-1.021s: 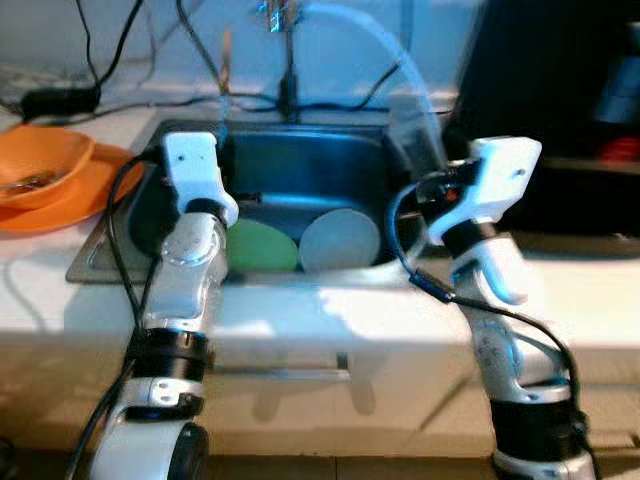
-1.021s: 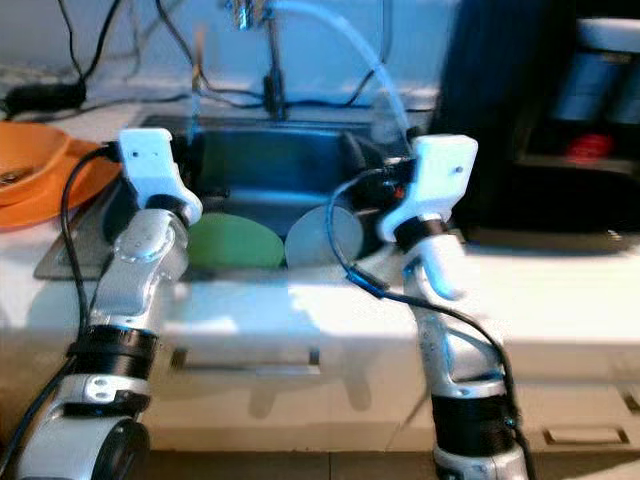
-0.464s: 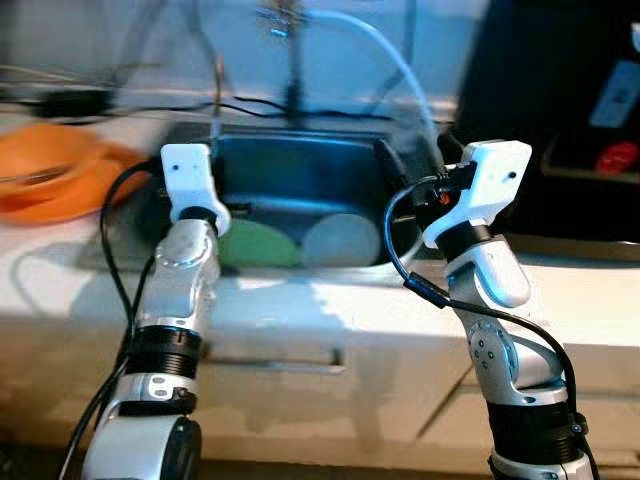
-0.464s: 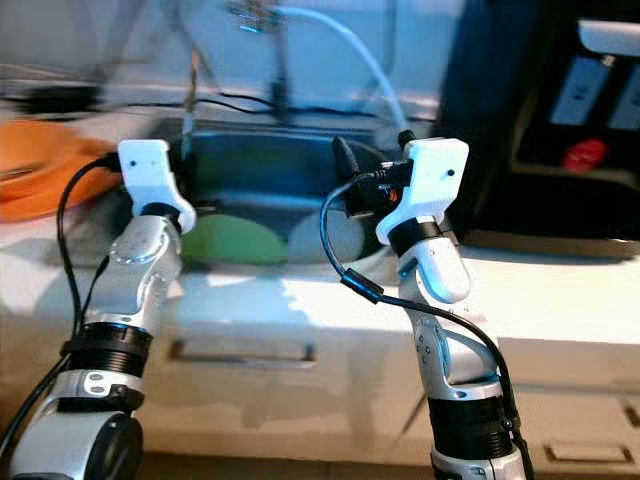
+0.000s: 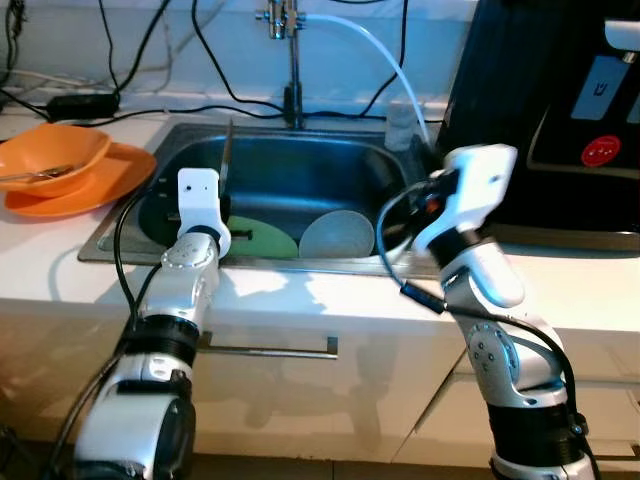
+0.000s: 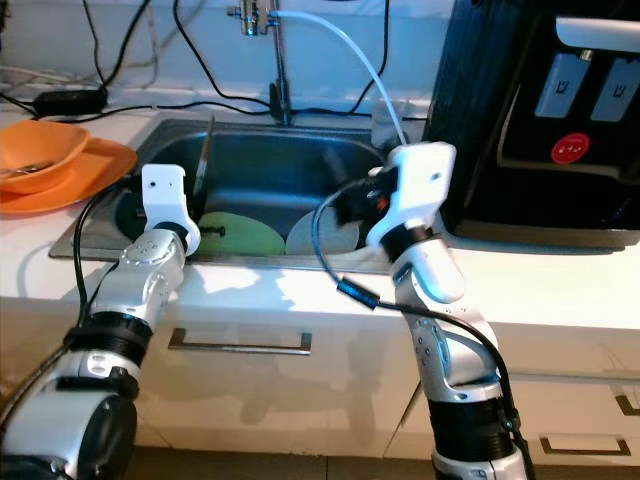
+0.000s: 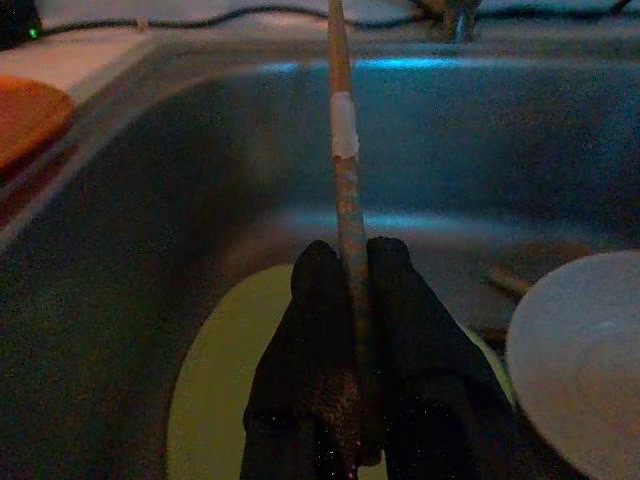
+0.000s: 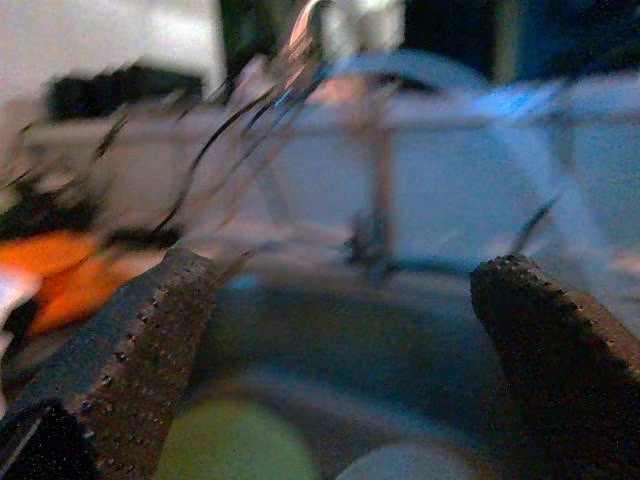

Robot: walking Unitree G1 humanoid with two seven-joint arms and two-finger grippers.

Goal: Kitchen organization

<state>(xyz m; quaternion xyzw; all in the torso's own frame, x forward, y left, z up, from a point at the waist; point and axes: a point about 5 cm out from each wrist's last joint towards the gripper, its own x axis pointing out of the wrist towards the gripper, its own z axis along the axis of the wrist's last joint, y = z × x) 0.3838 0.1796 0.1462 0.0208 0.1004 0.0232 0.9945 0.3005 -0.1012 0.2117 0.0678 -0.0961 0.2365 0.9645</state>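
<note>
Left wrist view: left end effector [image 7: 345,300] grips, apparently, a chopstick [image 7: 341,150] over the sink [image 7: 150,200].

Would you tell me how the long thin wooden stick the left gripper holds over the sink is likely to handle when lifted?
The long thin wooden stick looks straight and slim, so probably stiff and light. The left gripper pinches it near its lower end with the jaws closed, so its long upper part may swing or pivot. Its rough, worn-looking surface suggests it should not slip easily.
</note>
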